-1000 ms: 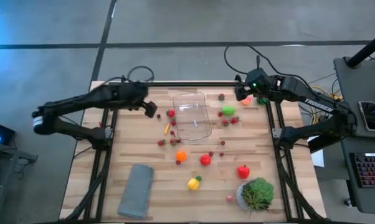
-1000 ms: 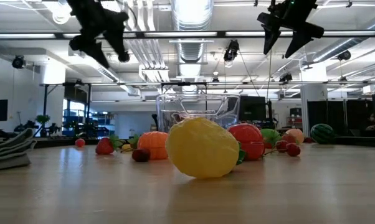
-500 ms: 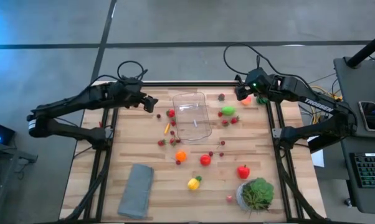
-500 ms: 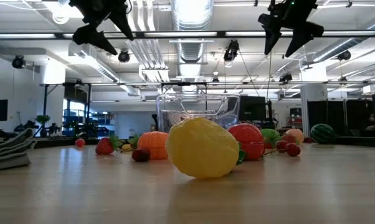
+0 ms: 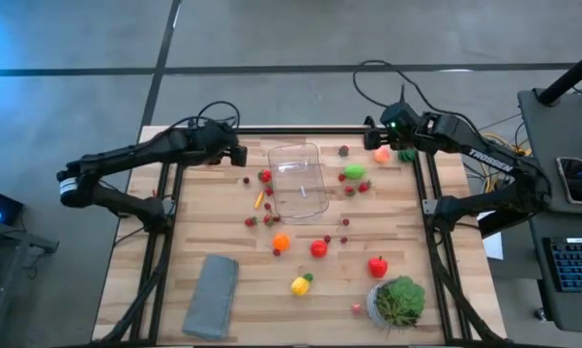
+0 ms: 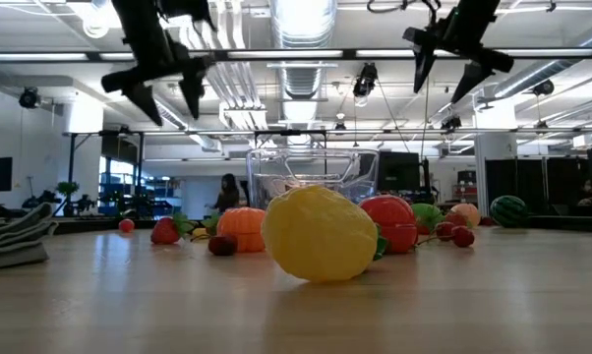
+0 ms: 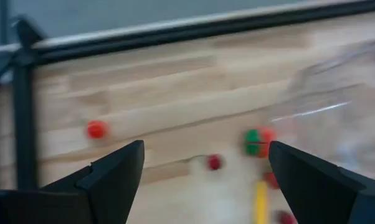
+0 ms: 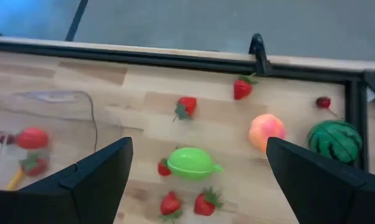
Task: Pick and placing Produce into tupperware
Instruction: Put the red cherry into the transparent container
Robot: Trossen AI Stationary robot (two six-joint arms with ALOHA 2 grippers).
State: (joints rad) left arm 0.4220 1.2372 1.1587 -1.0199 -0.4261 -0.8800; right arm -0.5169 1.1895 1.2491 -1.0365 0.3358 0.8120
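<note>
Behind the yellow fruit (image 6: 320, 234), half-hidden tupperware (image 6: 311, 177); both claws (image 5: 236, 155) (image 5: 389, 138) apart, empty.

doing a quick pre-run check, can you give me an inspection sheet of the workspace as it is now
surface: wooden table with a black frame.
job's things: clear tupperware, looks empty; produce scattered around it, including a yellow piece, a red pepper, a green piece.
clutter: grey folded cloth; potted plant.
grippers: left gripper open, raised over the far left of the table; right gripper open, raised over the far right; both empty.
cables: black loops behind the right arm.
surroundings: keyboard at right; a person far behind the table.
</note>
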